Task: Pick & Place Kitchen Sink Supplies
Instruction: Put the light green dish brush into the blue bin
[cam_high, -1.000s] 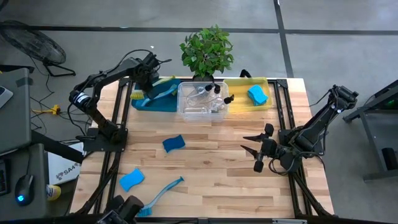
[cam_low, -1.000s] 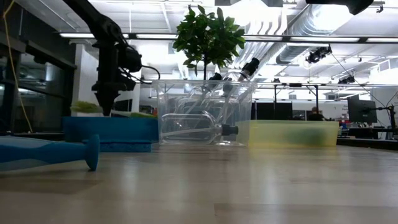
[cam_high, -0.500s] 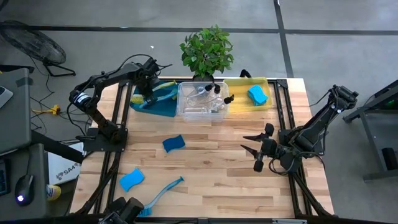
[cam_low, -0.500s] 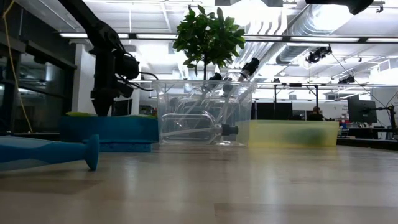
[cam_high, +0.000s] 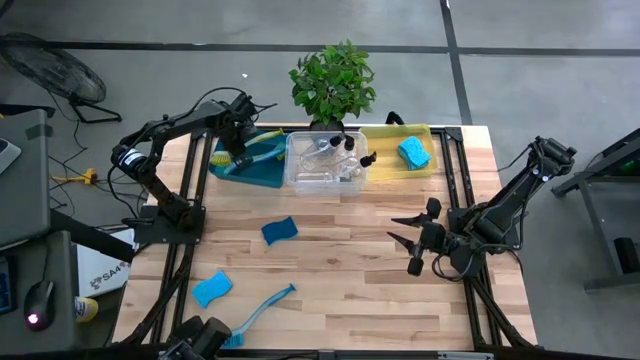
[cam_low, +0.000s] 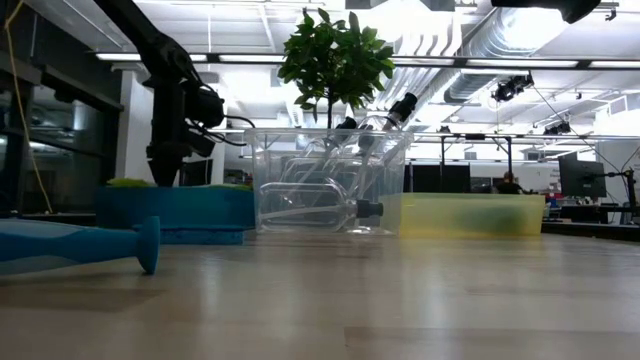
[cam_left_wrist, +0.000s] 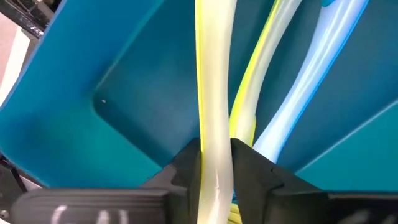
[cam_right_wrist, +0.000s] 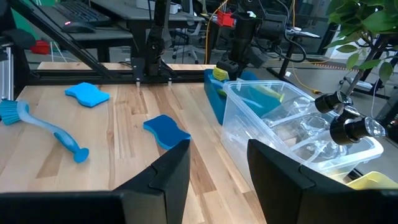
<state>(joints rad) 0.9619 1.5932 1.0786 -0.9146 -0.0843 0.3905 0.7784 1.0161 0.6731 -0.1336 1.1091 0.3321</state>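
Left gripper (cam_high: 237, 150) sits over the far-left teal bin (cam_high: 262, 170), fingers (cam_left_wrist: 247, 167) narrow around the handle of a yellow-green dish brush (cam_left_wrist: 211, 93); grip looks closed, pads touching the handle, so it reads as still holding rather than mid-release. Since a second ago the left arm has come down a little over the bin and then held over it through the last half second, with the brush lowered inside; likely this placement is nearly done. In the left wrist view a second yellow-green handle (cam_left_wrist: 264, 62) and a blue brush handle (cam_left_wrist: 311, 68) lie alongside in the same bin. Right gripper (cam_high: 417, 243) waits at the right of the table, jaws partly open, holding nothing, unchanged. Clear bin (cam_high: 324, 165) in the far middle holds pump bottles (cam_right_wrist: 348, 127); yellow bin (cam_high: 385, 163) far right holds a blue sponge (cam_high: 413, 152). Still loose on the table (cam_high: 350, 300): a blue sponge mid-table (cam_high: 280, 231), another blue sponge near left (cam_high: 211, 289), and a blue dish brush (cam_high: 262, 310) at the near edge; so three items left to sort, my guess is a sponge next
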